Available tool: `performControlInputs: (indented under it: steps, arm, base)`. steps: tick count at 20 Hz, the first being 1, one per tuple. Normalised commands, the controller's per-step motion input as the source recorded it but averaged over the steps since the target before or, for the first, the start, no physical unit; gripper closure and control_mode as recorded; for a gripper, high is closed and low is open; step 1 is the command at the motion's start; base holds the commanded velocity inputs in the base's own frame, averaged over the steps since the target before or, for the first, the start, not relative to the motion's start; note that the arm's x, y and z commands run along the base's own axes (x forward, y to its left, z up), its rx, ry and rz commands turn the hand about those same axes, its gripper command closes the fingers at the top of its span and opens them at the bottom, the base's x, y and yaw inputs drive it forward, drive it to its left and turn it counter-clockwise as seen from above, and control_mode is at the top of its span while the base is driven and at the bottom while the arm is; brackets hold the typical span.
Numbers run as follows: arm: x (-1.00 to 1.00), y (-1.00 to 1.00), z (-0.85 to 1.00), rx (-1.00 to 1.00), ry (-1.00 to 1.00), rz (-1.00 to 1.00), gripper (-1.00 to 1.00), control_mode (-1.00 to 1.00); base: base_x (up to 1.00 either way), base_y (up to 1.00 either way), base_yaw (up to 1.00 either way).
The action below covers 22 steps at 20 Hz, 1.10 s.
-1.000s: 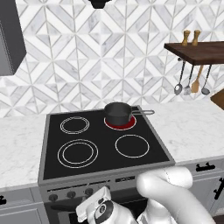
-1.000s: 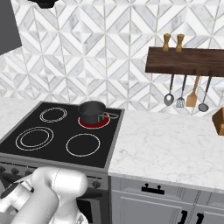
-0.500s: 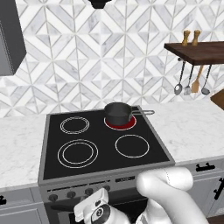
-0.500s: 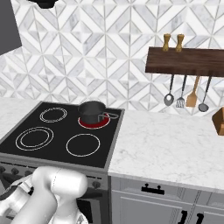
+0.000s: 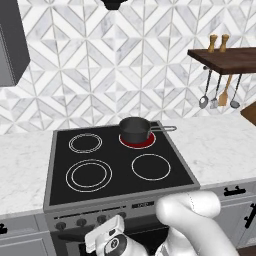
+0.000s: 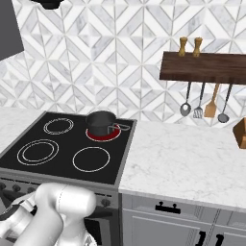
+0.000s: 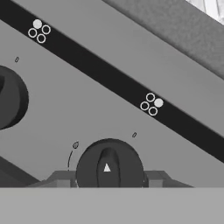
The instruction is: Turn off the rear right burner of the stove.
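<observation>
The rear right burner (image 5: 136, 141) glows red at the far right of the stove (image 5: 60, 195), under a small dark pot (image 5: 135, 129) whose handle sticks out to the right. Down at the front panel, the gripper (image 7: 109, 175) is on a dark knob (image 7: 109, 164): one fingertip shows at each side of it, just beside or touching, though I cannot tell from here whether they truly pinch it.

To do this well, I would first check the little four-ring icon (image 7: 152, 104) above the knob. Its filled dot sits on the upper right as the tilted hand view frames it, which seems to match the rear right zone. Then squeeze squarely and turn about the knob's own axis until its white pointer meets the small off mark (image 7: 134, 134), and watch for the red to fade.

No brand name or readable writing shows, only icons and tick marks.
</observation>
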Motion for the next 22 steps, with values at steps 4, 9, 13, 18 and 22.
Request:
performControlInputs:
  steps: [4,9,13,18,22]
  arm:
    - [0.00,-0.05,0.31,0.23,0.00,-0.03,1.00,-1.00]
    - [0.00,-0.33,0.41,0.55,0.00,-0.07,1.00,-1.00]
    - [-0.04,-0.48,0.37,0.69,0.00,-0.11,1.00,-1.00]
    - [-0.02,-0.51,0.37,0.72,0.00,-0.16,1.00,-1.00]
    - [0.00,-0.55,0.40,0.63,0.00,-0.18,1.00,-1.00]
  base:
    - [0.00,0.00,0.00]
    - [0.00,0.00,0.00]
    - [0.00,0.00,0.00]
    - [0.00,0.00,0.00]
    - [0.00,0.00,0.00]
